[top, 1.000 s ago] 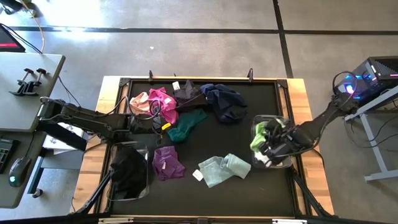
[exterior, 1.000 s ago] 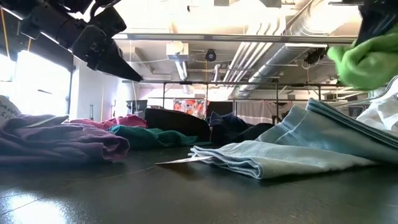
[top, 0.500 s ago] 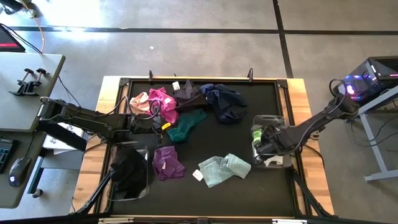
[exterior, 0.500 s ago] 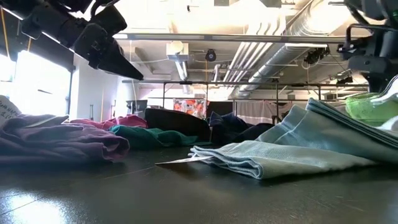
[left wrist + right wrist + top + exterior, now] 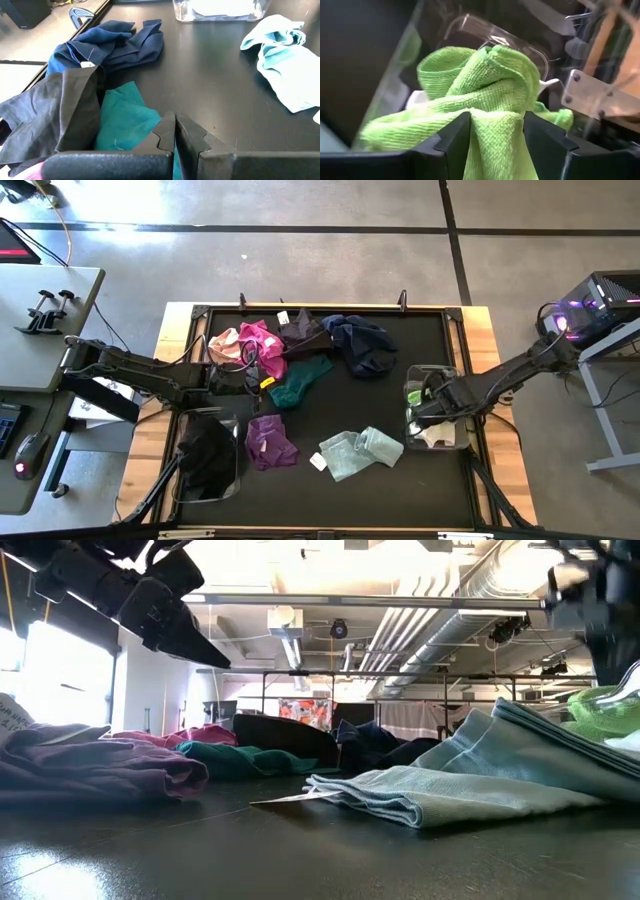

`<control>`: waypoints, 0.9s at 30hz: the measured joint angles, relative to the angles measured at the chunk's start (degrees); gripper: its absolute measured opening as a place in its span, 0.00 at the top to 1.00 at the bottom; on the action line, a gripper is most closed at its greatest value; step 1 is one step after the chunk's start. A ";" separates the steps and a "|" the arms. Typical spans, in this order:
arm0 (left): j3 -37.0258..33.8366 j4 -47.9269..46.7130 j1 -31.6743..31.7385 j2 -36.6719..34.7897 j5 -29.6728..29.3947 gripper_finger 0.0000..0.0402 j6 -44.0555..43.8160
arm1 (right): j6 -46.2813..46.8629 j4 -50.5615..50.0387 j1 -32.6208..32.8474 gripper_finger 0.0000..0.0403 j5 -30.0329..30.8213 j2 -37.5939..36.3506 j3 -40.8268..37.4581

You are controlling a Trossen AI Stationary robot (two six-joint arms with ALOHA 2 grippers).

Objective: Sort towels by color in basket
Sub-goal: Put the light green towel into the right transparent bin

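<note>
Towels mostly unsorted on bench (image 5: 400, 465) — right hand (image 5: 492, 132) grips lime towel (image 5: 485, 90) inside right bin (image 5: 437, 372); left hand (image 5: 175, 132) closed, empty.

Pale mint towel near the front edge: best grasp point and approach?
Pinch the raised fold at the middle of the pale mint towel, coming straight down. It lies crumpled and apart from the purple towel, and the low view shows layered folds standing up off the table, so there is thickness to close on. Probably steer off its white tag.
</note>
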 joint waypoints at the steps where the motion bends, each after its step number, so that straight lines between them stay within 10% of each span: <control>1: 0.00 0.00 0.00 0.00 0.02 1.00 0.00 | 0.32 -1.14 -0.02 0.56 0.14 -0.04 1.75; 8: 0.00 -0.01 0.01 0.00 0.04 1.00 0.00 | -0.08 1.95 -0.37 0.59 2.60 -0.05 6.43; 21: 0.00 -0.44 0.00 0.00 0.02 1.00 0.85 | 2.03 24.43 -0.81 0.64 -6.21 -0.11 -17.34; 27: 0.00 -0.39 0.00 -0.02 0.02 1.00 0.94 | -2.49 21.07 -0.75 0.64 -3.98 -0.48 -15.42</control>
